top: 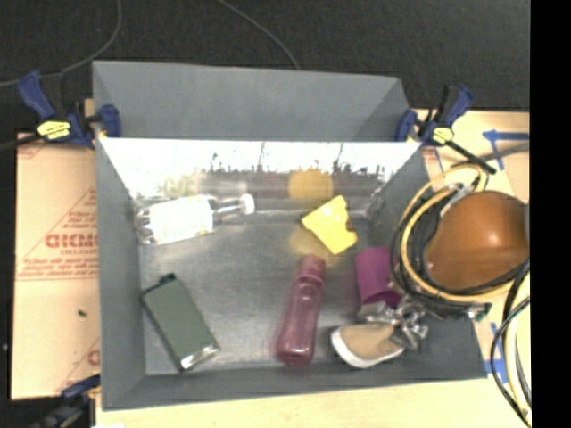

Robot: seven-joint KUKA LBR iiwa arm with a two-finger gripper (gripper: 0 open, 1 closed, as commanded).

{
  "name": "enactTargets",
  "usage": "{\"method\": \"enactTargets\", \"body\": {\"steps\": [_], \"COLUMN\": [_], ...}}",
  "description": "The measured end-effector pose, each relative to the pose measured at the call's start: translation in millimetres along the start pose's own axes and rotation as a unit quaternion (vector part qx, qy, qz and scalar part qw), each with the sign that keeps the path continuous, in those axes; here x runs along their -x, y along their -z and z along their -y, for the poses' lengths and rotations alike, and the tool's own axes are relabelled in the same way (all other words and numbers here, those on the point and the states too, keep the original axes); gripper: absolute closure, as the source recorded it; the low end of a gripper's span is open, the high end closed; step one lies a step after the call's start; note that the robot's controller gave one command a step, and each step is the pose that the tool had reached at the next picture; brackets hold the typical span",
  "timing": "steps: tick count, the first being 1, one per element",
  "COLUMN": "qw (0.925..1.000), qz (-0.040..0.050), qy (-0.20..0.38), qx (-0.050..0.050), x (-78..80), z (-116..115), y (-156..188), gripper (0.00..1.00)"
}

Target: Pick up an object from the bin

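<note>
At the lower right of the bin [250, 101], the hand [403, 322] sits at the upper right edge of a beige-and-white shoe-like thing [364, 347], just below a magenta cup [373, 273]. Whether the hand is wide or narrow cannot be told.

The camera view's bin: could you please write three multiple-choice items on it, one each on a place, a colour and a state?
1. Where in the bin does the dark green box lie?
A. the view's lower left
B. the view's upper right
C. the middle

2. What colour is the block near the far wall?
A. blue
B. yellow
C. black

3. How does the pink bottle rest?
A. upright on its base
B. on its side on the floor
C. propped on top of the green box

Answers:
1. A, since the box sits by the lower left corner.
2. B, since its faces are plainly yellow.
3. B, since its whole length lies flat along the floor.
</note>
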State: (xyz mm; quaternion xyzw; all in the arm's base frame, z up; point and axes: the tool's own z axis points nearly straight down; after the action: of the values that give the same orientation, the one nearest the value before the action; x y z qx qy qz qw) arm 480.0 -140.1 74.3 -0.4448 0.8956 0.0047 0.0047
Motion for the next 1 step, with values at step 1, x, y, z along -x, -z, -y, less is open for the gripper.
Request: {"method": "enactTargets", "body": {"steps": [1], "qw": [0.9999], "qz": [0.0003], "qy": [0.014], "qx": [0.001], "x": [5.0], "z": [3.3], "y": [85.9], "gripper": [1.00]}}
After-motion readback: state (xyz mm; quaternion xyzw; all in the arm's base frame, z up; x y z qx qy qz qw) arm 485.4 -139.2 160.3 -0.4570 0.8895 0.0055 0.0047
